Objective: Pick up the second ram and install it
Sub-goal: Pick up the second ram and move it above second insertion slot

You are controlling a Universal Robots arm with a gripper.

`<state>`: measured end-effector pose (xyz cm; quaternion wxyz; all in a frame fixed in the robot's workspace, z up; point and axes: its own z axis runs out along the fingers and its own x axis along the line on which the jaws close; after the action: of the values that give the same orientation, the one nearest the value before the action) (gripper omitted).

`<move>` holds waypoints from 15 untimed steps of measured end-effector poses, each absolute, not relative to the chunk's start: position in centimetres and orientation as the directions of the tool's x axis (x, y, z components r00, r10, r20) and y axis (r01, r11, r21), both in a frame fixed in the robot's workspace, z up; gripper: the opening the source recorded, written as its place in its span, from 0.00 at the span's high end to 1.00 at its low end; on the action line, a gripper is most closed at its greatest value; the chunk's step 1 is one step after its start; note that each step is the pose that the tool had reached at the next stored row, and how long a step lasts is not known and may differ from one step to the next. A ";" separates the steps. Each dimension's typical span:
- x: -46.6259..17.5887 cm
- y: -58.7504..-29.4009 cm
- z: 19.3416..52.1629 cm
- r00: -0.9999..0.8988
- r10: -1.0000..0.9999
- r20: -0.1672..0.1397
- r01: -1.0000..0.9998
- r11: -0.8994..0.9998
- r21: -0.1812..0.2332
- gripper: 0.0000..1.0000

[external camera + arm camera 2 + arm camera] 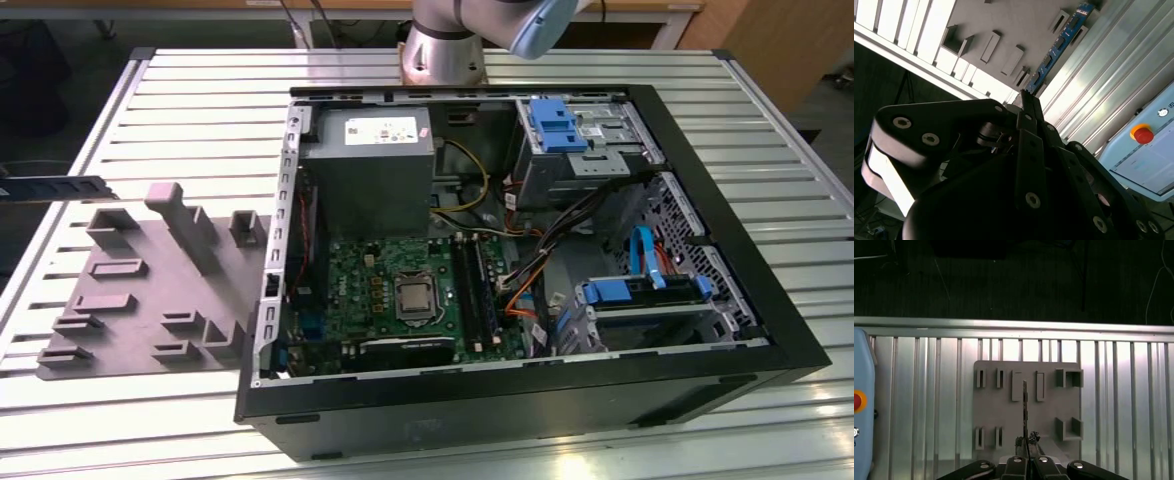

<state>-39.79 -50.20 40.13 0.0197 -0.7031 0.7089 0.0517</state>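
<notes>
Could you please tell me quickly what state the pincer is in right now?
Pincer: closed on the second ram, gripping it near its middle.

white label on power supply, its print not legible

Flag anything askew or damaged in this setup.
Nothing stands out. The second ram sits straight in the shut tool; the holder tray lies flat on the table.
</notes>
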 end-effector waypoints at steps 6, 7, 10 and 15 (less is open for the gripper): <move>-39.6 -50.2 40.1 -0.010 -0.995 -0.101 -0.999 0.006 0.045 0.89; -39.5 -50.2 40.1 -0.010 -0.995 -0.101 -0.999 0.006 0.046 0.89; -39.4 -50.2 40.1 -0.010 -0.995 -0.101 -0.999 0.006 0.046 0.89; -39.0 -50.2 40.1 -0.010 -0.995 -0.101 -0.999 0.006 0.046 0.89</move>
<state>-39.01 -50.20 40.13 0.0197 -0.7031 0.7089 0.0517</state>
